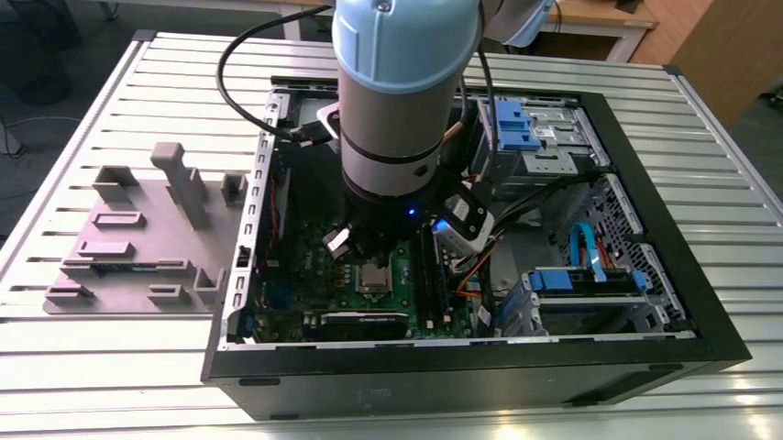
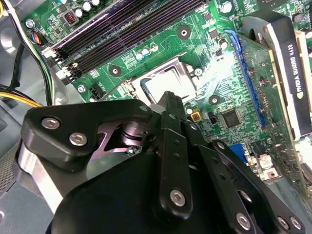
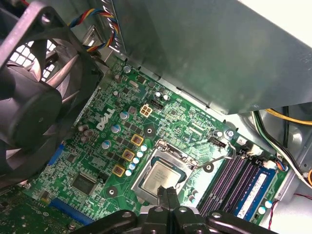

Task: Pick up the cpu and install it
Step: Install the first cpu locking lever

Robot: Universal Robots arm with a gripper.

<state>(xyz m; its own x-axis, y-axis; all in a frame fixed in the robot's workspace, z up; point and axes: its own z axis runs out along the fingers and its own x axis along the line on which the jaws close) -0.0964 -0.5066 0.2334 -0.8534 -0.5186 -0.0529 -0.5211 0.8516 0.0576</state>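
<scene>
My jaws are together, holding nothing, just above the cpu (image 3: pixel 160 177), which lies inside the socket (image 3: pixel 146 168) frame. I'd judge it needs lying flat and square there.

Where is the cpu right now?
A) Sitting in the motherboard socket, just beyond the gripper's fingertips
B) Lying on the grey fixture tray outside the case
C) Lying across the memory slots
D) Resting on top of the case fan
A: in the first wrist view the cpu lies flat inside the metal-framed socket, with the gripper right at the socket's edge.
</scene>
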